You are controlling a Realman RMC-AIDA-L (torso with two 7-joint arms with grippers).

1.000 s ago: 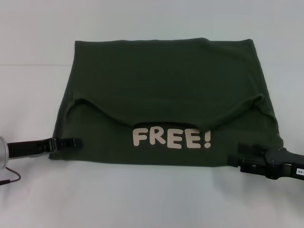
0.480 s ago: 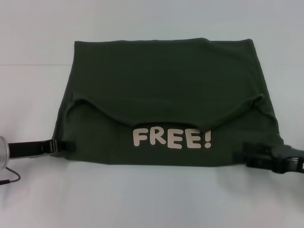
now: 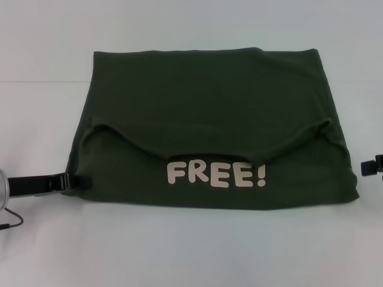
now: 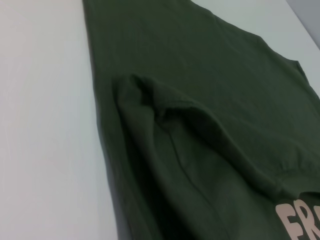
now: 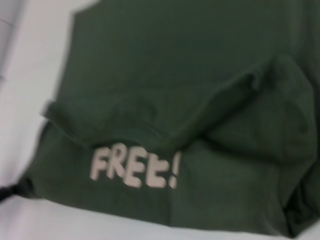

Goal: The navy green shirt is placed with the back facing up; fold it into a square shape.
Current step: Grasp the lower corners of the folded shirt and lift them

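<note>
Shirt: the navy green shirt lay flat on the white table, filling the middle of the head view, folded into a wide block.
Fold: its near part was turned up so the cream "FREE!" lettering showed at about 6 o'clock of the cloth, under a curved folded edge (the sleeves looked tucked in at both sides).
Left gripper: the left gripper sat low at the shirt's 8 o'clock corner, its tip at the cloth's edge; the jaws were pressed together, pinching the fabric.
Right gripper: the right gripper showed only as a sliver at the picture's edge, at 4 o'clock of the shirt, just clear of the cloth; its jaws could not be made out.
Wrist views: both showed cloth and table, and the right one also a bit of the left gripper.
</note>
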